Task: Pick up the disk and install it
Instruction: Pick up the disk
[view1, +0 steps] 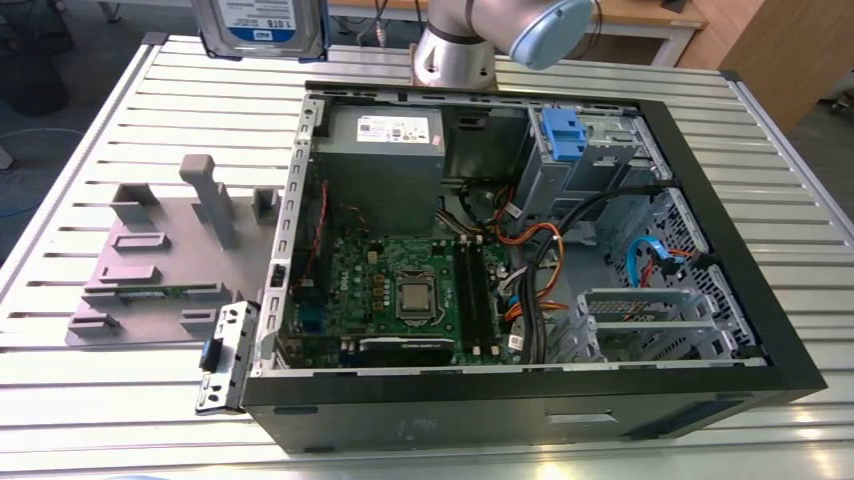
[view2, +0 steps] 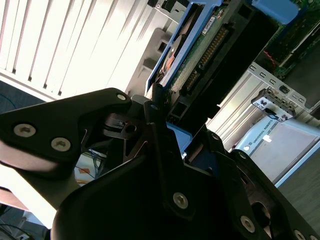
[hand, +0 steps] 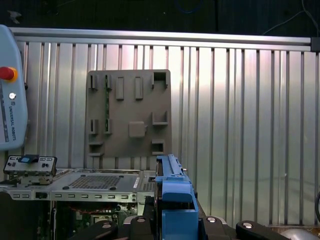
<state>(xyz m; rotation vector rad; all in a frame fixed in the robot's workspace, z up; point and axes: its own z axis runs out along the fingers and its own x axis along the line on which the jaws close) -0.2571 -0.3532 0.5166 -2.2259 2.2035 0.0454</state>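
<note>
The disk is being held high over the table, just to the exterior view's left of the arm's base, label face showing. It is being gripped at one long side by the pincer, which is closed on it, and its long axis is running crosswise to the jaws. The open computer case is lying below. Its drive cage, marked by a blue latch, is sitting well apart from the disk, toward the exterior view's right.
</note>
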